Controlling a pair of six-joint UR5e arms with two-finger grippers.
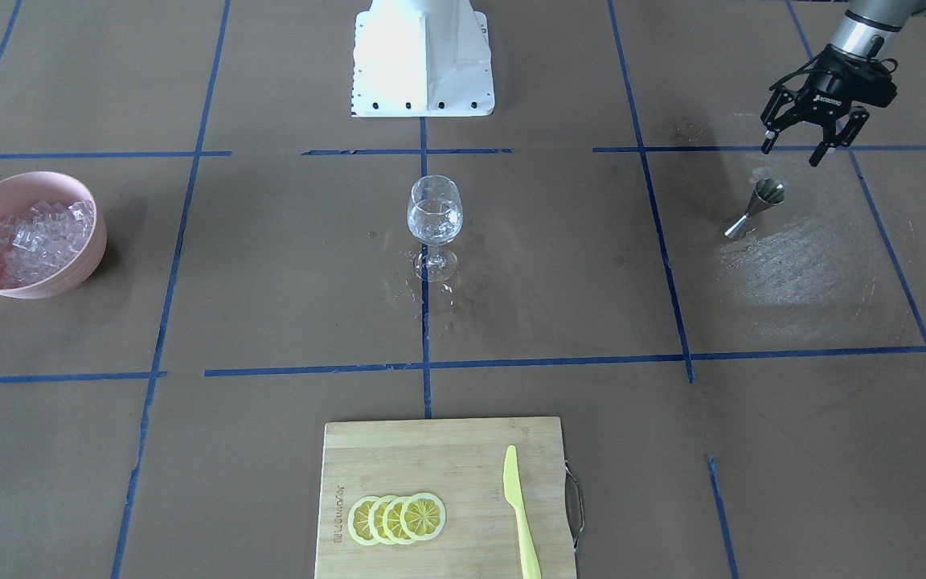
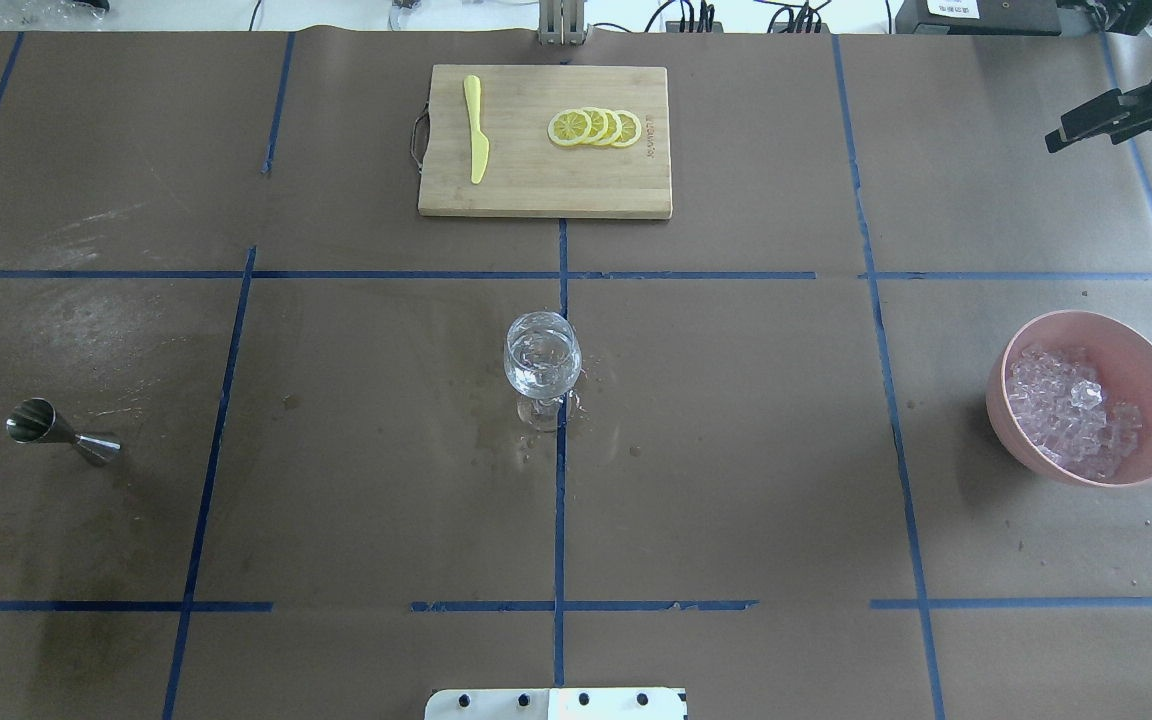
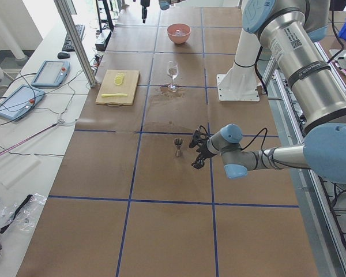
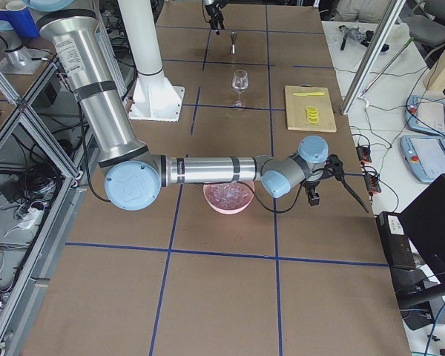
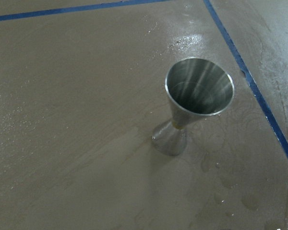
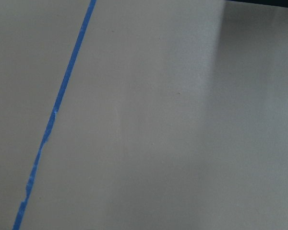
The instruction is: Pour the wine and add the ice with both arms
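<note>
The left gripper (image 1: 792,153) hangs in the air just above and behind the metal jigger (image 1: 755,207), with its fingers spread wide and nothing between them. The jigger stands upright on the table (image 1: 270,265), on a wet, shiny patch. The wine (image 1: 433,225) is in the bowl of the wine glass (image 1: 434,211), which stands upright at the middle of the table with small drops around its foot. The ice (image 1: 41,233) lies in a heap inside the pink bowl (image 1: 77,273), well apart from the glass on the robot's right side. The right gripper (image 2: 1096,118) is raised beyond the bowl, near the far table edge; I cannot tell whether its fingers are apart or together. Lemon slices (image 1: 397,519) and a yellow knife (image 1: 518,507) lie on the cutting board (image 1: 431,450).
</note>
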